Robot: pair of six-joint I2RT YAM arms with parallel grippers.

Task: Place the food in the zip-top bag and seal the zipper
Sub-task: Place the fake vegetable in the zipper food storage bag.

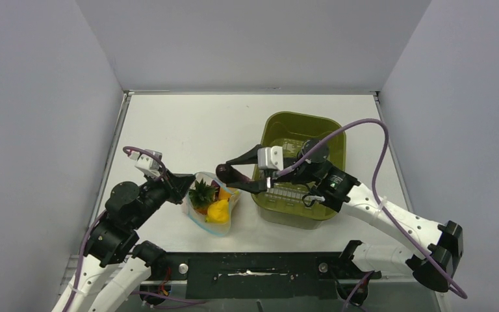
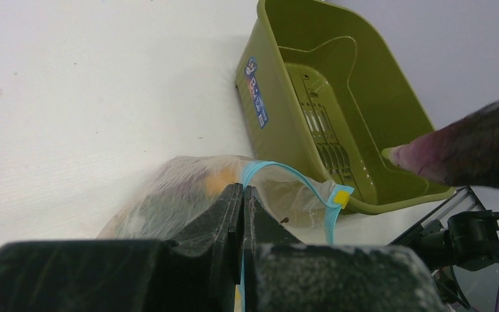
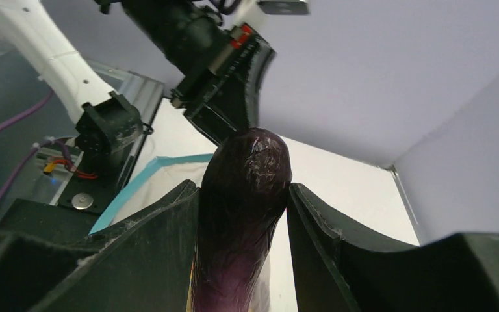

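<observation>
Left of basin (image 1: 335, 130): bag (image 1: 195, 212) sits on table, mouth gaping upward. Inside it: leafy-topped fruit (image 1: 201, 193), rounded yellow fruit (image 1: 219, 212) and an orange piece (image 1: 226, 194).

Left gripper (image 1: 183, 184): jaws fully closed, pinching the mouth edge of the bag on the side away from basin. In left wrist view the plastic is bunched between the fingers, and the zipper (image 2: 279, 170) arcs from them toward basin, ending at a yellow slider (image 2: 342, 195).

Right gripper (image 1: 229, 174): reaches out over the basin's left rim toward bag, jaws partly apart and clamped on eggplant (image 3: 250, 175).

Eggplant: dark purple, glossy. Its long axis runs along the fingers, roughly level. The free end sticks out past the fingertips and points away from basin, toward bag. It is held off the table between basin and bag, tip just beside the bag's mouth and not yet inside. In left wrist view the other end looks pale pink.
</observation>
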